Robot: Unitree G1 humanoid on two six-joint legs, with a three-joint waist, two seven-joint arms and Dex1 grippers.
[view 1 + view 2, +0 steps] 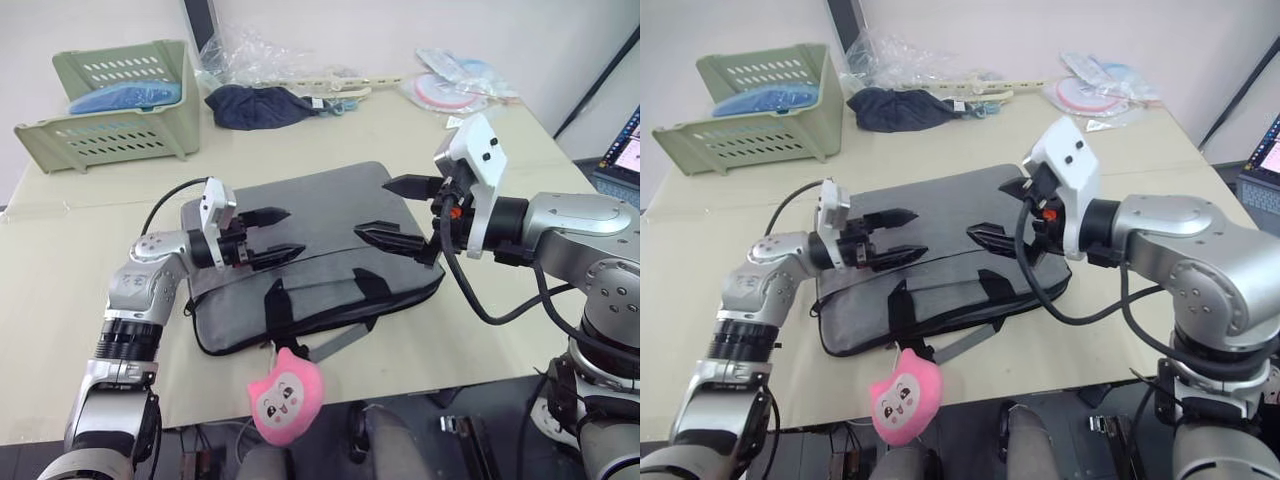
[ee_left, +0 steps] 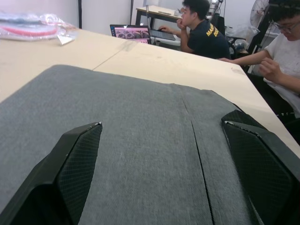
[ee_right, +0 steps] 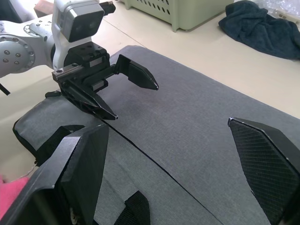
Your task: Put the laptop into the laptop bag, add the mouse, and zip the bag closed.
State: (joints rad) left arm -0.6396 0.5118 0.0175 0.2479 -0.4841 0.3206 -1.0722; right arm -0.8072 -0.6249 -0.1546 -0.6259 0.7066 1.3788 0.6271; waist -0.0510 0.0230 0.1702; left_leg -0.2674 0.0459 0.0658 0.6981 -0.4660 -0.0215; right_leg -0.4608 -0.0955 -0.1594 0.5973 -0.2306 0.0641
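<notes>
The laptop bag (image 1: 320,255) lies flat on the pale bench (image 1: 60,300), near its front edge, grey side up, with its black strap handles (image 1: 280,310) toward the robot. What is inside the bag cannot be seen, and whether its zipper is run shut is hard to make out. A pink plush toy (image 1: 285,395) with a face hangs over the bench's front edge just beside the handles.

The left claw (image 1: 277,233) hovers low over the bag's left part, fingers apart and holding nothing. The right claw (image 1: 395,210) is over the bag's right part, also spread wide and empty; the two claws face each other across the fabric.

Further back on the bench stand a green slotted basket (image 1: 115,105), a dark crumpled cloth (image 1: 255,105) and clear plastic wrappings (image 1: 460,80). In the left wrist view two people (image 2: 243,42) sit at desks beyond the bench, partly cut off.
</notes>
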